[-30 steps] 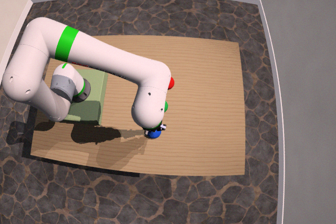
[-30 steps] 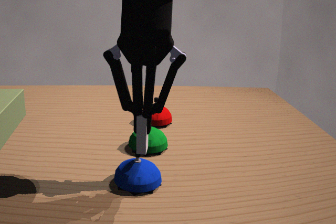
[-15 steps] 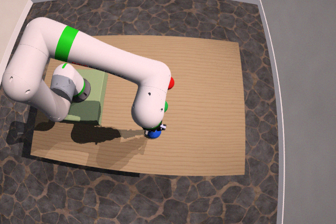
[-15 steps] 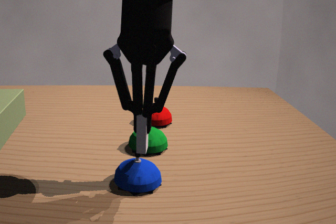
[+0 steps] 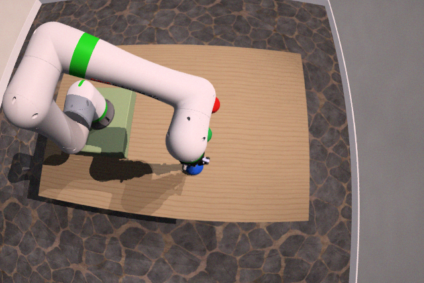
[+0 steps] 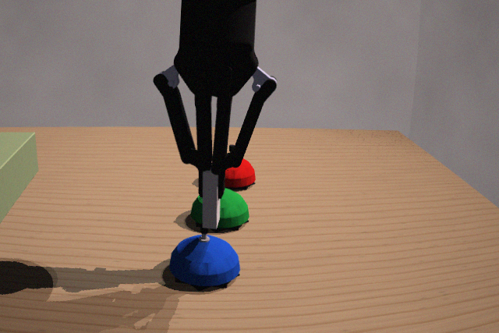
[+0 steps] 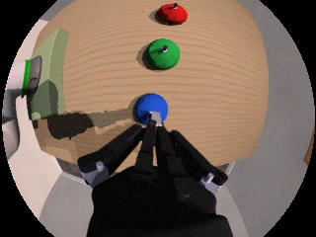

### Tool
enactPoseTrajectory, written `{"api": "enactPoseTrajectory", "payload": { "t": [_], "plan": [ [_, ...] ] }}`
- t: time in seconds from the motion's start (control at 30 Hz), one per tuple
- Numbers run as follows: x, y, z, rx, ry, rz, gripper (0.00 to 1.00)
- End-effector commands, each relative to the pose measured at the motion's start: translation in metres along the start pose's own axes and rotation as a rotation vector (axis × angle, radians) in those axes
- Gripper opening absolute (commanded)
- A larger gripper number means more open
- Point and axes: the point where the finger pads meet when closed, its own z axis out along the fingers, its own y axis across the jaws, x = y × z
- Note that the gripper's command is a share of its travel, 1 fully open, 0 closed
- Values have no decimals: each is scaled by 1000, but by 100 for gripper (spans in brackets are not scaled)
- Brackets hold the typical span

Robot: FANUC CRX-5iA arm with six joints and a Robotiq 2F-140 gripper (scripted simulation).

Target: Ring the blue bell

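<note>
The blue bell (image 6: pixel 204 260) sits on the wooden table, nearest the front of a row of three. Its small grey button (image 6: pixel 204 237) stands up on top of the dome. My gripper (image 6: pixel 210 222) is shut and empty, pointing straight down. Its fingertips hover right above the button, and I cannot tell if they touch it. From above, the arm's wrist hides only a small part of the blue bell (image 5: pixel 195 169). In the wrist view the shut fingertips (image 7: pixel 154 120) overlap the blue bell (image 7: pixel 150 107).
A green bell (image 6: pixel 221 209) stands just behind the blue one and a red bell (image 6: pixel 239 173) behind that, all in one line. A light green block (image 6: pixel 14 168) holding the arm's base stands at the table's left. The table edge runs along the right.
</note>
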Motion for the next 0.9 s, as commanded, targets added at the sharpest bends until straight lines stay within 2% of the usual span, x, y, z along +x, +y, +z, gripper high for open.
{"api": "enactPoseTrajectory", "payload": {
  "t": [0.0,0.87],
  "plan": [
    [0,0,0,0,0,0,0],
    [0,0,-2,0,0,0,0]
  ]
}}
